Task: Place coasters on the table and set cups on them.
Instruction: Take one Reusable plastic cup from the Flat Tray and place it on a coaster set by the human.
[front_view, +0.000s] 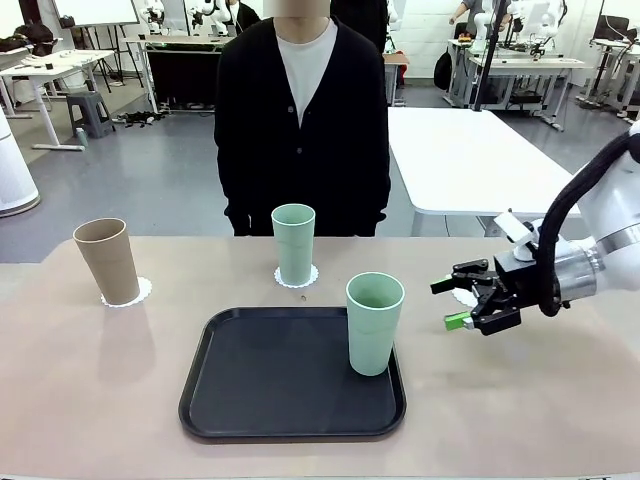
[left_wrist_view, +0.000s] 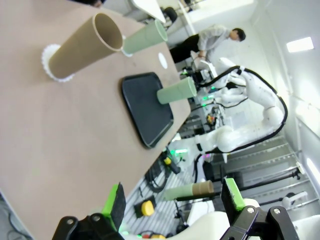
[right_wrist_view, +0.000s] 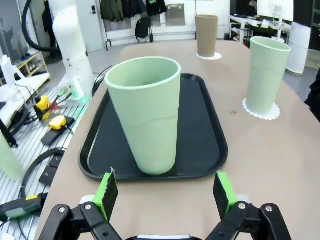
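Note:
A light brown cup (front_view: 107, 260) stands on a coaster (front_view: 127, 292) at the left of the beige table (front_view: 80, 390). One mint green cup (front_view: 293, 243) stands on a second coaster (front_view: 296, 277) in front of the person. The other mint cup (front_view: 374, 322) stands in the right part of the black tray (front_view: 290, 375). My right gripper (front_view: 455, 303) hovers open to its right, level with the cup, which stands close ahead of the gripper (right_wrist_view: 162, 192) in the right wrist view. A bare coaster (left_wrist_view: 163, 60) lies to the right of the tray. My left gripper (left_wrist_view: 174, 200) is open above the table's near left side.
The person (front_view: 303, 120) stands at the far edge with arms down. A white table (front_view: 470, 150) stands behind on the right. Bare tabletop lies left of the tray. Cables and tools (right_wrist_view: 47, 117) lie on the ribbed metal platform beside the table.

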